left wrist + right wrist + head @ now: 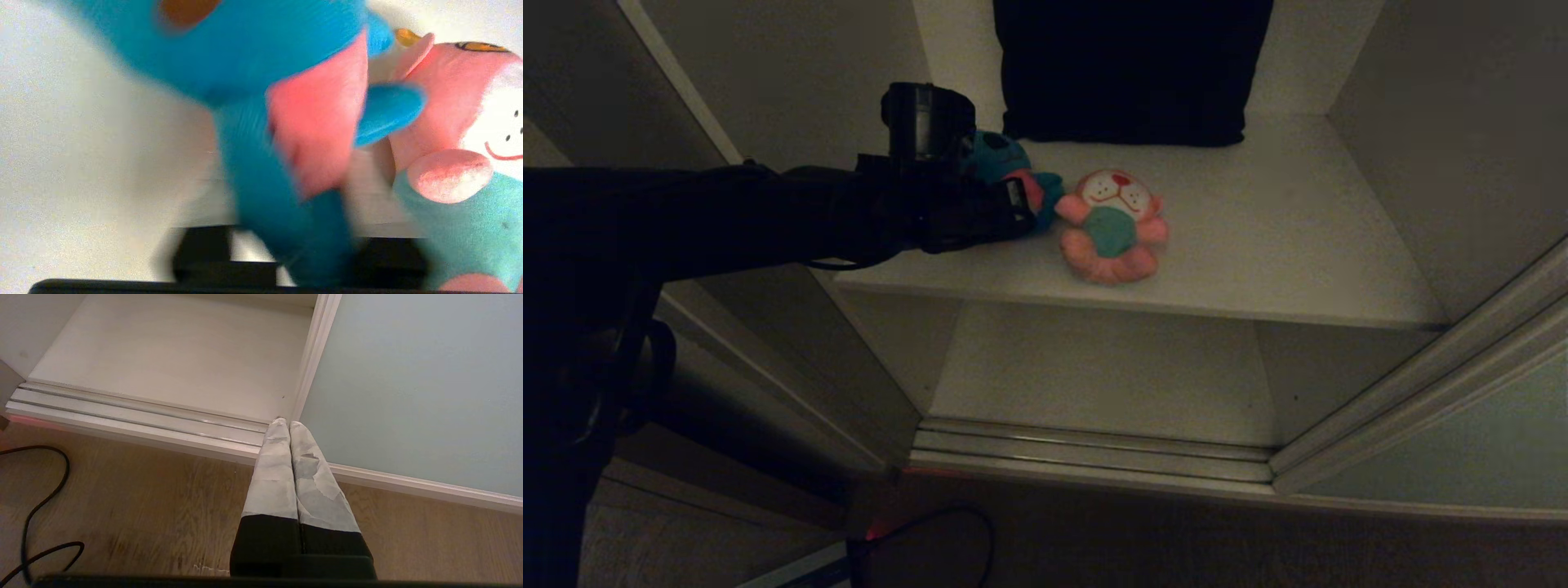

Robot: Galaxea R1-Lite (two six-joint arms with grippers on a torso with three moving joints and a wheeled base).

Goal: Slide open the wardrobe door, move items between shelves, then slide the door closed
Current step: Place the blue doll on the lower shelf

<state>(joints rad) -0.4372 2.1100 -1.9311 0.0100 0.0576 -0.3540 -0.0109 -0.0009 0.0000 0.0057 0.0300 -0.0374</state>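
Left gripper (1021,200) on upper off-white shelf board (1258,245), jaws closing around small teal plush bear (245,81), pink plush toy with white face and teal shirt (1112,224) touching beside it, pale grey-green sliding door (408,384) slid aside at right, right gripper (289,428) pressed together, empty, above wooden floor (143,506).

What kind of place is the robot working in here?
Probably a bedroom or another home room: a built-in wardrobe with off-white shelves, a pale grey-green sliding door on floor tracks, wood-look flooring, and two small plush toys beside dark folded cloth.
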